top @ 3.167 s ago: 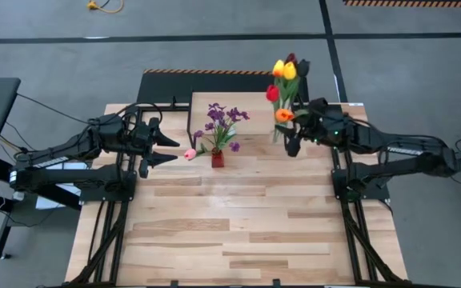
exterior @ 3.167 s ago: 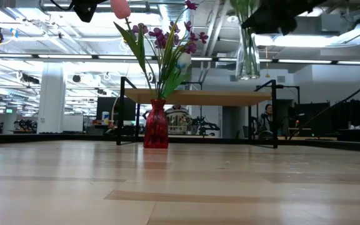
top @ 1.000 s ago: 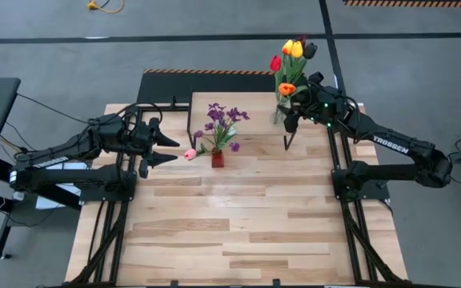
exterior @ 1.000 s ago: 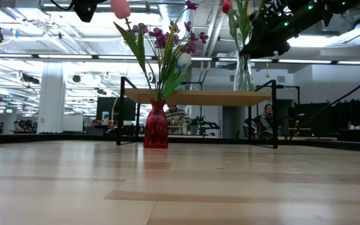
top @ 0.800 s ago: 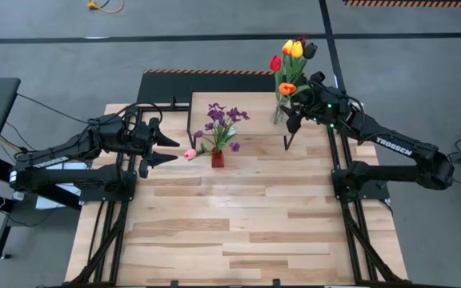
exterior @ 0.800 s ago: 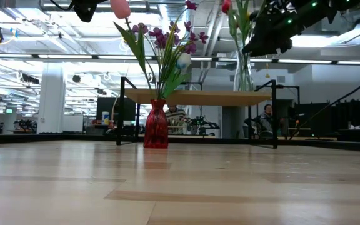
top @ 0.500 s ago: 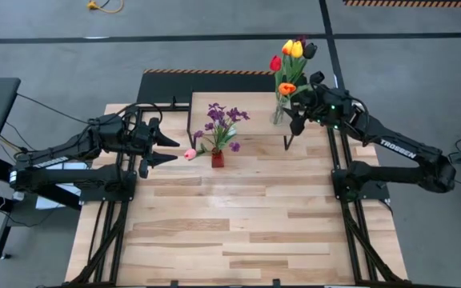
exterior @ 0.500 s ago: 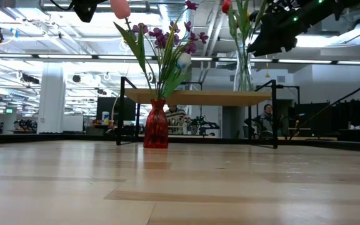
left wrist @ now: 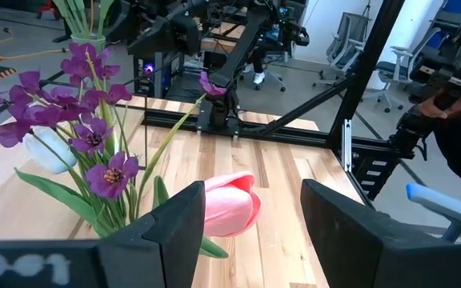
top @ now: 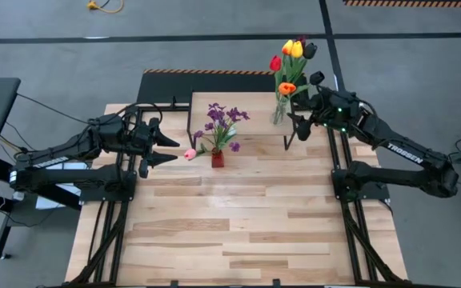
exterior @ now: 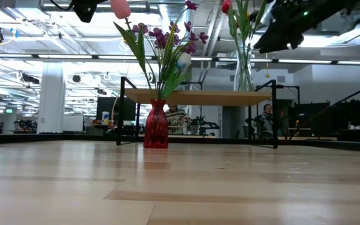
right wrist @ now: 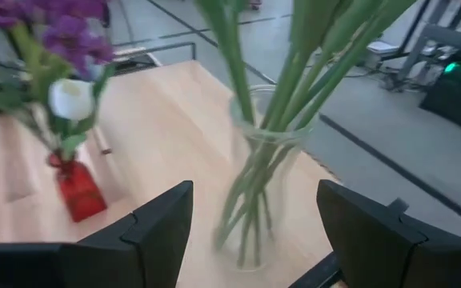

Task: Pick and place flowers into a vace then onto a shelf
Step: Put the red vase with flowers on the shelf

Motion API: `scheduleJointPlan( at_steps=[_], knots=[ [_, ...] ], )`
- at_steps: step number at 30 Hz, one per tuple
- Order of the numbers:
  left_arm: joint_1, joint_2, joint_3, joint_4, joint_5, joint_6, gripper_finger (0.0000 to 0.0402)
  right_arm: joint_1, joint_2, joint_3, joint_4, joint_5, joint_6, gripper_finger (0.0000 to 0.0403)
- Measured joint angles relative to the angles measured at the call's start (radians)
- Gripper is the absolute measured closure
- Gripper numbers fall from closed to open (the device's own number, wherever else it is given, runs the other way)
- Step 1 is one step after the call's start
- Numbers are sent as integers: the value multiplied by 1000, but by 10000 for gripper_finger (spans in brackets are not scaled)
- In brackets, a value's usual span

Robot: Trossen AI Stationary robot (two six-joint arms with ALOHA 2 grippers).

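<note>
On the shelf (top: 238, 102) at the back of the table (top: 238, 224) we see a clear glass vase (right wrist: 264, 188) full of tulips (top: 290, 60) in red, yellow, orange and a dark one. It stands at the right end of the shelf. In front of the shelf, on the table, stands a small red vase (exterior: 156, 125) with purple sprigs (top: 224, 118) and a white tulip (left wrist: 46, 150) in it.

The right gripper (top: 298, 122) hangs just beside the glass vase, on its right. Its fingers (right wrist: 157, 232) are spread wide and hold nothing; the vase stands apart, between them and a bit ahead. The tops of the tulips are cut off in the low view.

The left gripper (top: 169, 149) is held out level, left of the red vase and well away from the shelf. Its fingers (left wrist: 178, 228) stand partly open just short of a pink tulip (left wrist: 229, 208). They do not hold it.

Beyond the shelf, in the room, a person (exterior: 265, 119) sits far off, too small to make out.
</note>
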Motion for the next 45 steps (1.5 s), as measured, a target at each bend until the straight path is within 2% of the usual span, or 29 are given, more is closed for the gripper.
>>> scheduleJointPlan(
  at_steps=[9, 13, 19, 22, 27, 35, 41, 45],
  knots=[
    [0, 0, 0, -1, 0, -17, 205, 87, -150, 0, -76, -27, 57, 142],
    [0, 0, 0, -7, 4, -46, 205, 158, -228, 0, -87, -65, 70, 142],
    [-4, -7, 1, -24, 69, -51, 205, 283, -293, 0, -137, -75, 109, 142],
    [-49, -29, 1, -73, 29, -39, 205, 343, -306, -5, -148, -75, 145, 142],
    [-205, -54, -34, -53, -192, -77, 205, 418, -337, -23, -149, -65, 199, 142],
    [-546, -39, -62, -36, -612, -154, 205, 506, -381, -60, -177, 14, 261, 142],
    [-797, 54, -63, -45, -999, -224, 205, 568, -380, -60, -190, 90, 282, 142],
    [-919, 145, -64, -40, -1243, -300, 205, 607, -379, -60, -190, 152, 290, 142]
  ],
)
